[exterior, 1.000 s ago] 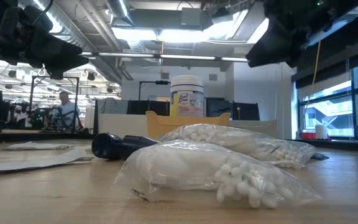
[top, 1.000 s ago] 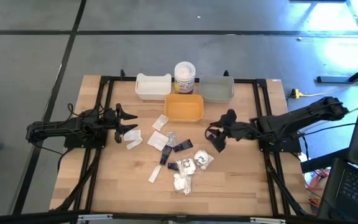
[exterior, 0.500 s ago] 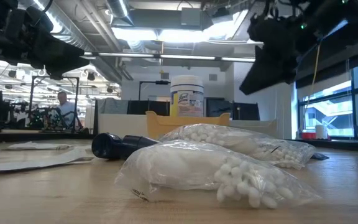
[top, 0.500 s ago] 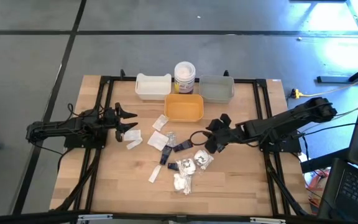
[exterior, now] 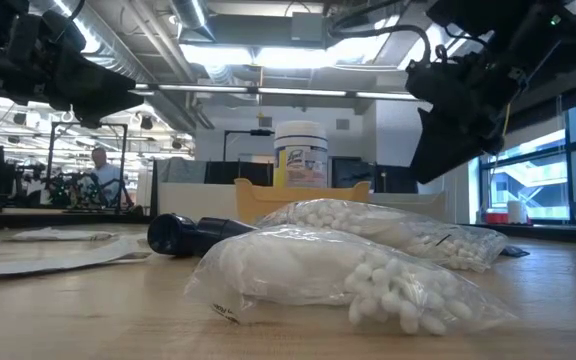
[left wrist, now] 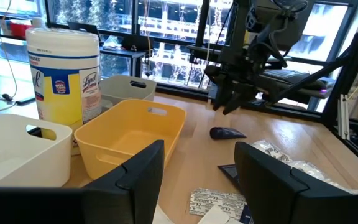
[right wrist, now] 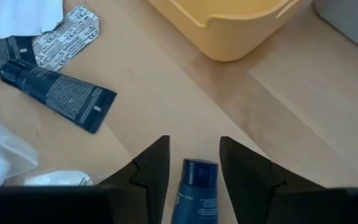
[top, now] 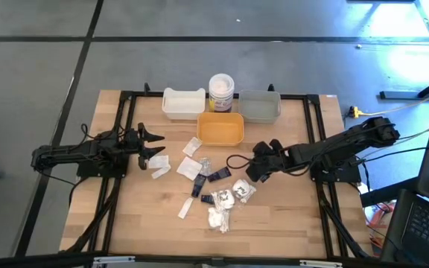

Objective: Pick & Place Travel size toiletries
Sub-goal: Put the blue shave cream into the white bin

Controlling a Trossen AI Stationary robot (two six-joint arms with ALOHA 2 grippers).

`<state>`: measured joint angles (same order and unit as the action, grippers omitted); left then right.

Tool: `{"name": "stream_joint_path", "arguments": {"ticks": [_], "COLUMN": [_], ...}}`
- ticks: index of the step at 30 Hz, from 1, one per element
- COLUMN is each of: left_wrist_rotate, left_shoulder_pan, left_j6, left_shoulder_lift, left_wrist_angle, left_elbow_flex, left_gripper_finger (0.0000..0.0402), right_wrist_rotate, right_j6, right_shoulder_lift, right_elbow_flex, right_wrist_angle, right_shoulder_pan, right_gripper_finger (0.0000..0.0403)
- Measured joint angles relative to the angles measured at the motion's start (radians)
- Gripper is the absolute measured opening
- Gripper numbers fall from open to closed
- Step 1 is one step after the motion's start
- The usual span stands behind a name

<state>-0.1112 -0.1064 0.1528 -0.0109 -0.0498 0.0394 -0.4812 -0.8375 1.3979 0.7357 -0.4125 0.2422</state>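
Observation:
The travel size toiletries lie loose mid-table: black tubes (top: 218, 176), flat sachets (top: 188, 167) and clear-wrapped white fluffy packs (top: 243, 191). My right gripper (top: 255, 170) hangs open, tipped downward, above a dark blue tube (right wrist: 194, 186) that lies flat on the wood. The right wrist view shows that tube between the two fingers, which stand clear of it. In the left wrist view the same tube (left wrist: 227, 132) shows on the table below the right gripper (left wrist: 229, 93). My left gripper (top: 155, 152) waits open and level at the table's left with nothing between its fingers.
A white tray (top: 183, 103), a yellow tray (top: 220, 128) and a grey tray (top: 260, 106) stand along the far edge, with a white jar (top: 221, 91) behind the yellow one. A second dark tube (right wrist: 58, 93) and a sachet (right wrist: 64, 38) lie beside the right gripper.
My right gripper has come down and a little toward the table's near edge, tipping its fingers further downward over the dark blue tube. The toiletries have not moved.

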Motion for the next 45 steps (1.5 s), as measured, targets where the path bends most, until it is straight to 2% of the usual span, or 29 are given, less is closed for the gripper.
{"name": "stream_joint_path", "arguments": {"ticks": [10,14,22,30,39,45], "left_wrist_rotate": [0.000,0.000,-0.005,-0.054,-0.053,-0.053], "left_shoulder_pan": [0.000,0.000,0.000,0.000,0.000,0.000], "left_j6": [0.000,0.000,-0.026,-0.027,-0.024,-0.010], "left_shoulder_lift": [0.000,0.000,0.000,0.000,0.000,0.000], "left_wrist_angle": [0.000,0.000,0.001,0.002,0.002,0.002], "left_elbow_flex": [0.000,0.000,0.000,0.000,0.000,0.000], "left_gripper_finger": [0.0194,0.0194,0.0194,0.0194,0.0194,0.0194], "right_wrist_rotate": [0.004,0.018,-0.013,-0.009,-0.001,0.011], "right_j6": [0.000,0.004,0.007,0.008,0.004,-0.004], "right_shoulder_lift": [0.059,0.089,0.092,0.098,0.169,0.227], "right_elbow_flex": [0.000,0.000,0.000,0.000,0.000,0.000], "right_wrist_angle": [0.020,0.037,0.038,0.038,0.063,0.064], "right_shoulder_pan": [0.002,0.002,0.002,0.002,0.001,0.001], "right_gripper_finger": [0.0237,0.0257,0.0254,0.0249,0.0263,0.0250]}}
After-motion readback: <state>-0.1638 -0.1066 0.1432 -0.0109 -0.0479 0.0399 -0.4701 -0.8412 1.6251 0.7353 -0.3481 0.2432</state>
